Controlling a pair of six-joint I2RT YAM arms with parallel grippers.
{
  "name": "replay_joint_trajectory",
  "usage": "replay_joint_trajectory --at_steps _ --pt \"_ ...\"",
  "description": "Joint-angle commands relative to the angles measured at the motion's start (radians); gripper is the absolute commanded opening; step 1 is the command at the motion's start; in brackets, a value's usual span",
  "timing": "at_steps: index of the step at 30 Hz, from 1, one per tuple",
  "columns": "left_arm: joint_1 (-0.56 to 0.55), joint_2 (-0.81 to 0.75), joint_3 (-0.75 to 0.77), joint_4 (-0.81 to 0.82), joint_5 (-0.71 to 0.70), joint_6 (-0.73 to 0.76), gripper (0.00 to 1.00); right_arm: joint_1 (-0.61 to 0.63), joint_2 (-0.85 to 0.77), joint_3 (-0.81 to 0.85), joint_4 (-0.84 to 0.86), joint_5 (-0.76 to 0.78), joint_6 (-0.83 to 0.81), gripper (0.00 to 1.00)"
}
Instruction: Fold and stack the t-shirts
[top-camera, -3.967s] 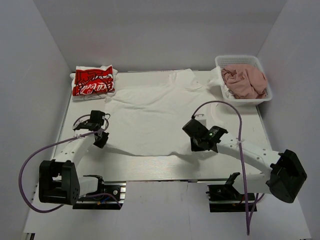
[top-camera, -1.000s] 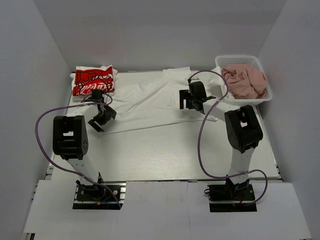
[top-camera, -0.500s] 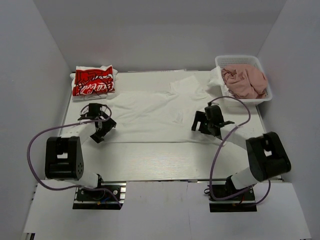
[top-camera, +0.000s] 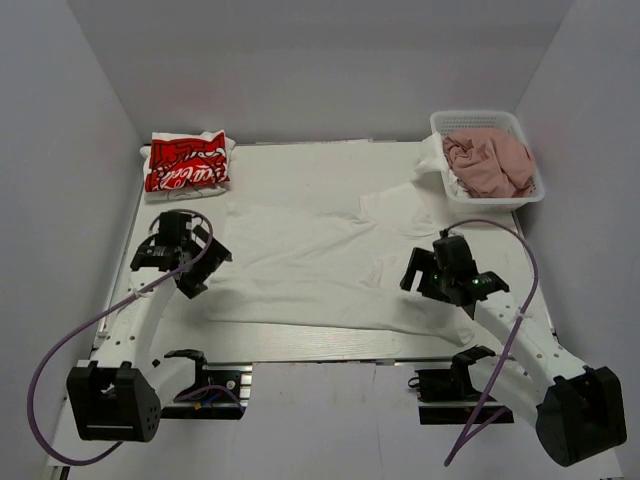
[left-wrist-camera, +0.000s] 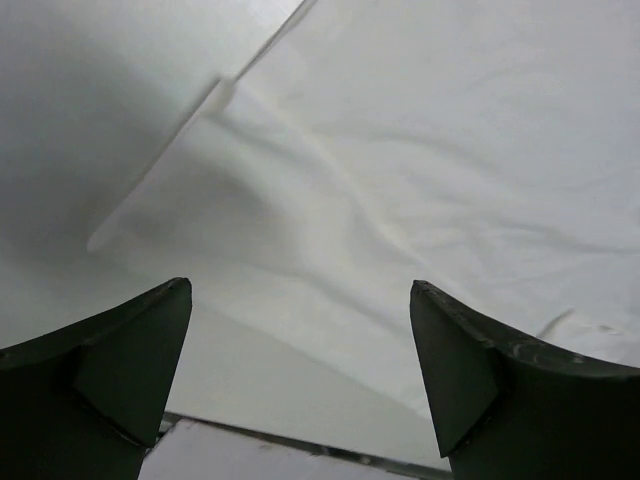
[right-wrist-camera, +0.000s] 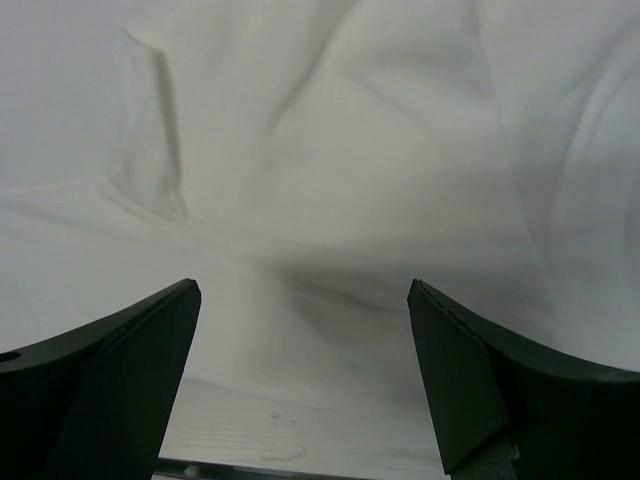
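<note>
A large white t-shirt (top-camera: 310, 260) lies spread and wrinkled across the middle of the table, one sleeve reaching toward the basket. Over its near left edge my left gripper (top-camera: 203, 268) hangs open; the left wrist view shows the gripper (left-wrist-camera: 300, 290) with nothing between its fingers above the cloth's edge (left-wrist-camera: 450, 150). The right gripper (top-camera: 428, 290) hovers open over the shirt's near right part, its jaws (right-wrist-camera: 303, 290) wide above wrinkled cloth (right-wrist-camera: 350, 150). A folded white shirt with red script print (top-camera: 185, 163) rests at the far left. A dusty-pink shirt (top-camera: 490, 160) lies bunched in the basket.
The white mesh basket (top-camera: 441, 124) stands at the far right corner. White walls close in the table on three sides. Bare table (top-camera: 300, 345) shows between the shirt and the near edge, and also in the wrist views (left-wrist-camera: 250, 385) (right-wrist-camera: 280, 420).
Both grippers have opened. The white shirt, a little farther back a second ago, now lies spread out nearer to me.
</note>
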Motion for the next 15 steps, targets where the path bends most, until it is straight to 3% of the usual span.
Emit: replay_joint_trajectory --at_steps 1,5,15 --pt "-0.001 -0.030 0.085 -0.010 -0.055 0.005 1.00 -0.001 0.048 0.172 0.023 0.072 -0.050 0.90" --pt "-0.001 0.176 0.214 0.105 -0.075 0.034 1.00 -0.005 0.231 0.301 0.094 0.098 -0.067 0.90" --pt "-0.001 0.771 0.747 0.105 -0.184 0.160 1.00 -0.016 0.765 0.765 0.085 0.286 -0.160 0.90"
